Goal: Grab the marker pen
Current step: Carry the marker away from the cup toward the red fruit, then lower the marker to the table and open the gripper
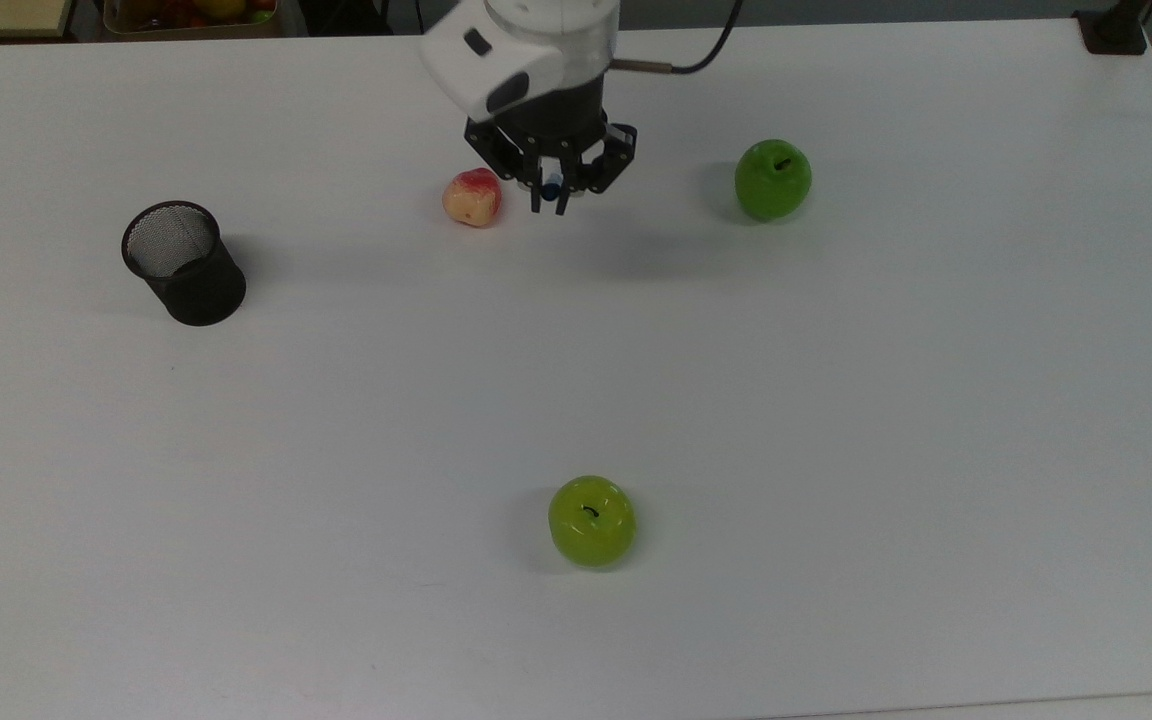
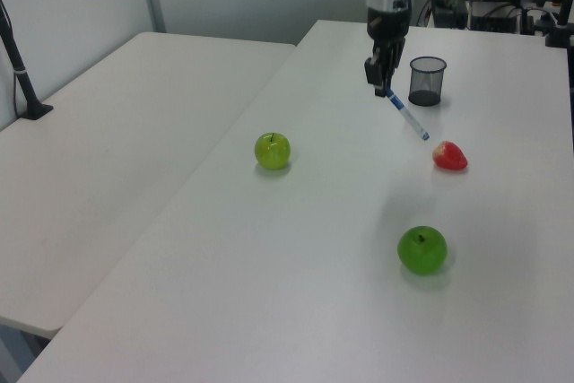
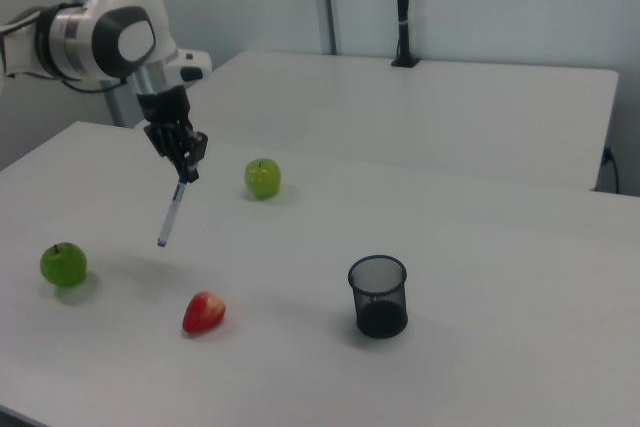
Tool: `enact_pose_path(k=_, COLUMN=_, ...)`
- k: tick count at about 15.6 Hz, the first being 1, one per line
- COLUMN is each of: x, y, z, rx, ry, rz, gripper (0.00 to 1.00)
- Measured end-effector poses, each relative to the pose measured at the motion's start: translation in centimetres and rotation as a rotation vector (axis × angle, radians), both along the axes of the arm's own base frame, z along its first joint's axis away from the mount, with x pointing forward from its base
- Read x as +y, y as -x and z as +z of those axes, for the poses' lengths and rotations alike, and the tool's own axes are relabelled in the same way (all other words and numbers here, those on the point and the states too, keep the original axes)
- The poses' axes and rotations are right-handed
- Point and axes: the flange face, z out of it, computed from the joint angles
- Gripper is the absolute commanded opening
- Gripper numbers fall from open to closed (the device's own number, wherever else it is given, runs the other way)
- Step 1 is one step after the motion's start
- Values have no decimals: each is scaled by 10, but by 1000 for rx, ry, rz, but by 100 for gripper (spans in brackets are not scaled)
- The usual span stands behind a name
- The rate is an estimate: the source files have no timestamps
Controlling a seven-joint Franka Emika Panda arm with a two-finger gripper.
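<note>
Fingers (image 3: 186,172) pinch marker pen (image 3: 171,212) at capped end; hangs tilted above worktop (image 1: 836,450). Light, stiff, slick barrel; may swivel.

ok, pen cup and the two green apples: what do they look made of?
Pen cup: looks like black wire mesh, matte; the fine grid shows inside its mouth, probably metal. Green apples: glossy, evenly coloured skin with sharp highlights, so possibly plastic replicas, though real waxed fruit can't be ruled out. The marker pen held in the end effector looks like smooth white plastic.
</note>
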Motion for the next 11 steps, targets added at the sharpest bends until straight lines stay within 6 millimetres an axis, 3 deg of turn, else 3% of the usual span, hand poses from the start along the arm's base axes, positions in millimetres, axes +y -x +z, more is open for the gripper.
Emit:
enact_pose_path(k=7, x=22, y=-9, z=-92, rx=142, ry=26, rz=31, gripper=2)
enact_pose_path(k=11, x=30, y=-9, z=-113, rx=175, ry=31, rz=42, gripper=2)
